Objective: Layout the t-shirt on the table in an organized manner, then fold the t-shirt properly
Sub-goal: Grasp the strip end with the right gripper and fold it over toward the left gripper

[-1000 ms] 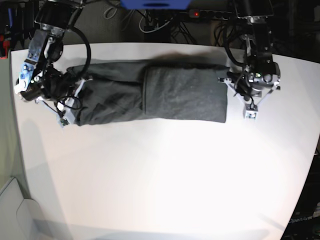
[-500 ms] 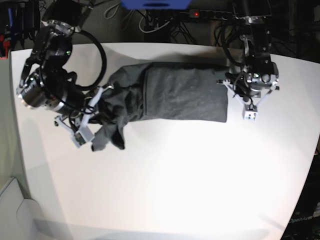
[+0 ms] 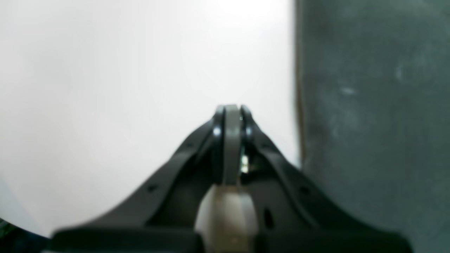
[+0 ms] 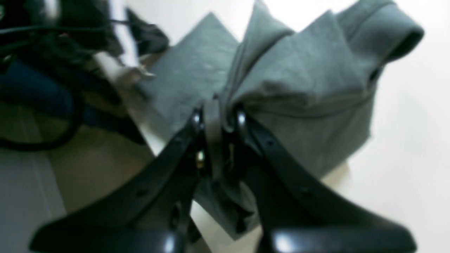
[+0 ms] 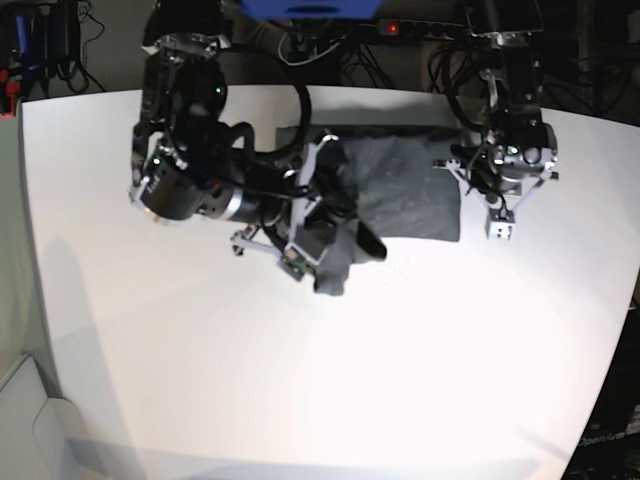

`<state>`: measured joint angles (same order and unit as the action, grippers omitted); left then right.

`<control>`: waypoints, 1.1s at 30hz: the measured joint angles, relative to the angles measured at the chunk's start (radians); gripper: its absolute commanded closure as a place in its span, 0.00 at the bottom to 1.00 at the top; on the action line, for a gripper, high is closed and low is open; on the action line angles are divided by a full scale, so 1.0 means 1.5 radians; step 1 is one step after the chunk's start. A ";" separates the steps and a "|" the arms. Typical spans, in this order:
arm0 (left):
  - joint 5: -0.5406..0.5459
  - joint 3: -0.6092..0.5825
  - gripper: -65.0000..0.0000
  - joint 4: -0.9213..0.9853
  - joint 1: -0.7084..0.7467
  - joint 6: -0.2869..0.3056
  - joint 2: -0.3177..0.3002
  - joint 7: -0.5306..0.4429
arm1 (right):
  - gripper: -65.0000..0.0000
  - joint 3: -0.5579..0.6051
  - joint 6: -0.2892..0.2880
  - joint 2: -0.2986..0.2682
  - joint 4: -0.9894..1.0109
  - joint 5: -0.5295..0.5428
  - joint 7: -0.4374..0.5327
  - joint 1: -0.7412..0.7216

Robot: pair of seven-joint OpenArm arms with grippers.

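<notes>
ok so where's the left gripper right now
In the base view the left gripper sits on the right, shut and empty, over the white table just beside the t-shirt's right edge.

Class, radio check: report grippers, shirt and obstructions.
Right gripper shut on dark charcoal-grey cloth t-shirt, end lifted. Left gripper shut, empty, beside shirt. Nothing obstructing on white table.

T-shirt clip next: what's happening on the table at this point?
The right gripper is shut on a bunched end of the t-shirt, lifted over the part lying flat on the table, as if mid-fold. The left gripper is shut on nothing, sitting over bare table just beside the shirt's other edge. The fold isn't laid down yet.
</notes>
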<state>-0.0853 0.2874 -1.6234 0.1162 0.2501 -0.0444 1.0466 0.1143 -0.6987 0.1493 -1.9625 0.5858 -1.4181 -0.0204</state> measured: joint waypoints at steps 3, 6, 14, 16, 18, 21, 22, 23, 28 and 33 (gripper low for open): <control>0.001 0.002 1.00 -0.001 0.000 0.000 0.000 0.000 | 1.00 0.048 0.000 0.000 0.036 0.002 0.015 -0.002; 0.001 0.003 1.00 -0.001 0.000 0.000 0.000 -0.001 | 1.00 0.057 0.000 0.001 0.074 0.002 0.048 -0.001; 0.000 0.002 1.00 0.000 0.000 0.000 0.000 0.000 | 1.00 0.102 0.000 -0.001 0.148 0.000 0.081 -0.064; 0.001 0.002 1.00 0.000 0.000 0.000 0.000 0.000 | 1.00 0.114 0.000 0.000 0.177 0.007 0.097 -0.078; 0.001 0.000 1.00 -0.001 0.000 0.000 0.000 0.000 | 1.00 0.125 0.000 0.000 0.209 0.001 0.106 -0.091; 0.000 0.001 1.00 -0.001 0.000 0.000 0.000 0.000 | 1.00 0.143 0.000 -0.003 0.239 -0.002 0.124 -0.107; 0.000 0.001 1.00 -0.001 0.000 0.000 0.000 0.000 | 1.00 0.148 0.000 -0.003 0.248 0.000 0.138 -0.110; 0.000 0.001 1.00 -0.001 0.000 0.000 0.000 0.000 | 1.00 0.154 0.000 -0.003 0.259 0.000 0.154 -0.112; 0.001 0.001 1.00 -0.001 0.000 0.000 0.000 0.000 | 1.00 0.194 0.000 -0.002 0.329 0.000 0.182 -0.134; 0.000 0.001 1.00 -0.001 0.000 0.000 0.000 0.000 | 1.00 0.209 0.000 -0.003 0.332 -0.001 0.190 -0.143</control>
<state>-0.0849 0.2882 -1.6241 0.1162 0.2501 -0.0441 1.0462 0.4274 -0.6983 0.1444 -1.4651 0.5842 -1.1324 -0.2352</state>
